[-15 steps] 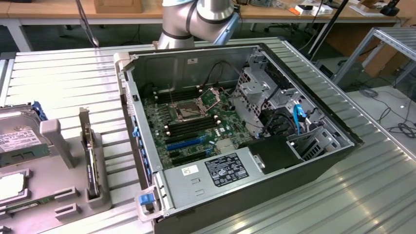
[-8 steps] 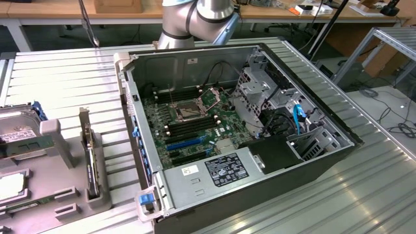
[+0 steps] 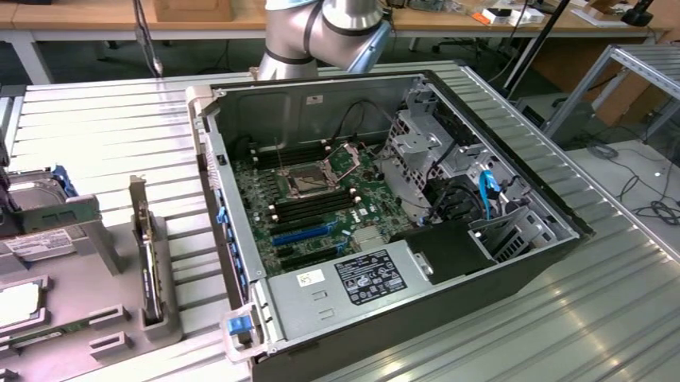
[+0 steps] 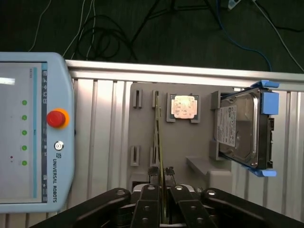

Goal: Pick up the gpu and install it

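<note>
The memory module [image 3: 142,247] is a thin green stick held on edge above the grey parts holder [image 3: 111,270] at the exterior view's left, beside the open computer case [image 3: 499,263]. From the wrist view I look down on the memory module edge-on between my fingertips, above the holder [image 4: 194,147]. My gripper [image 4: 161,171] hangs above the holder, closed on the stick. Its black fingertips [image 4: 153,170] stand a narrow gap apart and hold it. The arm [image 3: 318,32] rises behind the case.
The motherboard [image 3: 308,199] lies exposed in the case, with blue slots [image 3: 298,235] near its middle. A hard drive [image 4: 240,128] in a blue frame and a processor chip [image 4: 184,106] sit in the holder. A teach pendant [image 4: 33,133] lies beside the holder.
</note>
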### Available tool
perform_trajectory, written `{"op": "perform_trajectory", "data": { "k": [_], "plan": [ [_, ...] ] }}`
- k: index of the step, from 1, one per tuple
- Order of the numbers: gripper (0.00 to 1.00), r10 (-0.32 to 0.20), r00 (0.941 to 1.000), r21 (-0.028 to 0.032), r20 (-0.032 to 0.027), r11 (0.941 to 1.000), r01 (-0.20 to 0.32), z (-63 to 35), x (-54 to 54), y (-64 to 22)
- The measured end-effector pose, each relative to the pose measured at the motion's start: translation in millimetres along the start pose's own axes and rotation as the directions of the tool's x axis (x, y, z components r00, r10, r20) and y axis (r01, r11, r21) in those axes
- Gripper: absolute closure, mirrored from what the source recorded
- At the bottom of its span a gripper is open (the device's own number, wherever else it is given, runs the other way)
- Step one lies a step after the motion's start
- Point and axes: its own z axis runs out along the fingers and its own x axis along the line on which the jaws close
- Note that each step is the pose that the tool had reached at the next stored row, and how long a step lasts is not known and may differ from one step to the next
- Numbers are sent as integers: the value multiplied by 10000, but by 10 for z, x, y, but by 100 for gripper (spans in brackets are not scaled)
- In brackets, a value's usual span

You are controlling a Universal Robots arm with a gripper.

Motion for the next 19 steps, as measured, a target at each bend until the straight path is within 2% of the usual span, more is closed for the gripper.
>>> {"op": "perform_trajectory", "data": {
  "k": [5,10,14,19],
  "plan": [
    [86,0,10000,0,0,10000,0,-100,-16,-104],
    [86,-1,10000,0,0,10000,1,-236,-2,-424],
    [86,0,10000,0,0,10000,0,-296,5,-573],
    [86,0,10000,-2,1,10000,0,-447,24,-927]
  ]
}}
